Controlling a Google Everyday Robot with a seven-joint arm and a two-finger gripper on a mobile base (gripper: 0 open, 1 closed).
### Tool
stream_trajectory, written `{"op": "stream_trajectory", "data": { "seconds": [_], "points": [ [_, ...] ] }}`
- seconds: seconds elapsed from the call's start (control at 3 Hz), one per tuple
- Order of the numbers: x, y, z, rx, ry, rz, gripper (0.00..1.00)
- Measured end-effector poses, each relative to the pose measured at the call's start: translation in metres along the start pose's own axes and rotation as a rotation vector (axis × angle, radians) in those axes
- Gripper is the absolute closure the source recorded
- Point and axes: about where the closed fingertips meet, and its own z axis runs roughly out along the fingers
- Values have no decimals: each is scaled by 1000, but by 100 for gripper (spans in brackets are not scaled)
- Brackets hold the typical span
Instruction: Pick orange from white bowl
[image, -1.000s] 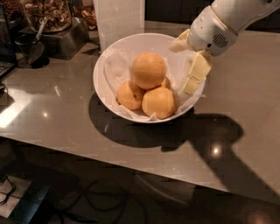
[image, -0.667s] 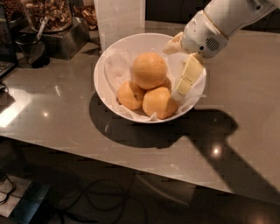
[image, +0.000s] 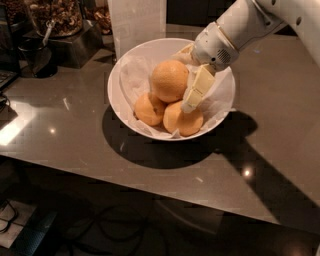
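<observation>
The white bowl (image: 120, 75) with crumpled paper lining stands on the grey counter. It holds four oranges. The orange (image: 168, 80), the largest one, lies on top of three smaller oranges (image: 148, 109) (image: 181, 120). My gripper (image: 184, 79) reaches into the bowl from the upper right and is open. One cream finger (image: 197, 87) hangs down just right of the orange and touches or nearly touches it. The other finger (image: 183, 50) shows behind the orange at the bowl's far side. The orange rests in the bowl between the fingers.
Clear containers of nuts (image: 60, 22) and a dark cup (image: 32, 60) stand at the back left. A tall white box (image: 137, 22) stands right behind the bowl. The counter's front edge (image: 150, 192) runs below, with cables on the floor.
My gripper has moved left and down from the bowl's right rim into the bowl, up against the large orange. The oranges have not moved.
</observation>
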Motion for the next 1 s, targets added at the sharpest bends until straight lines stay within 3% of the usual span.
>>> {"op": "stream_trajectory", "data": {
  "seconds": [0.33, 1.0],
  "points": [
    [0, -1, 1, -1, -2, 1, 19],
    [0, -1, 1, -1, -2, 1, 65]
  ]
}}
